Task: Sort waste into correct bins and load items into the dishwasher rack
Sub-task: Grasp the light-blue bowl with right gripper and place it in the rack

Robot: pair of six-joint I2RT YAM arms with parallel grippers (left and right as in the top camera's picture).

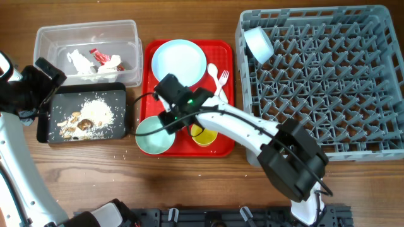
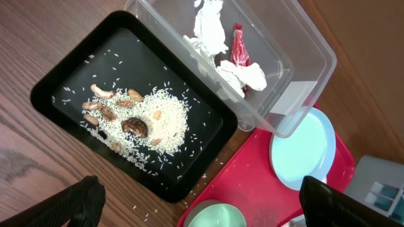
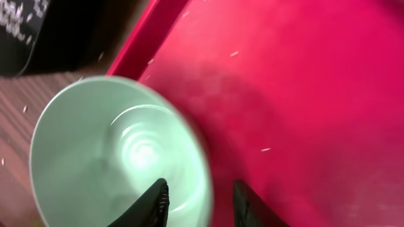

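Note:
The mint bowl (image 1: 153, 135) sits at the front left corner of the red tray (image 1: 225, 50). My right gripper (image 1: 169, 120) is open and straddles the bowl's right rim. In the right wrist view one finger hangs inside the bowl (image 3: 107, 157) and the other over the tray (image 3: 303, 82). My left gripper (image 2: 199, 198) is open and empty, above the black tray (image 2: 69, 82) of rice and brown scraps (image 2: 132, 125). Crumpled wrappers (image 2: 211, 28) lie in the clear tub (image 1: 88, 31). A pale blue bowl (image 1: 259, 44) rests in the grey rack (image 1: 328, 82).
On the red tray are the pale blue plate (image 1: 179, 61), white spoon (image 1: 213, 70), white fork (image 1: 222, 79) and yellow cup (image 1: 203, 135), the cup partly under my right arm. Stray rice grains dot the wooden table near the black tray (image 1: 120, 104).

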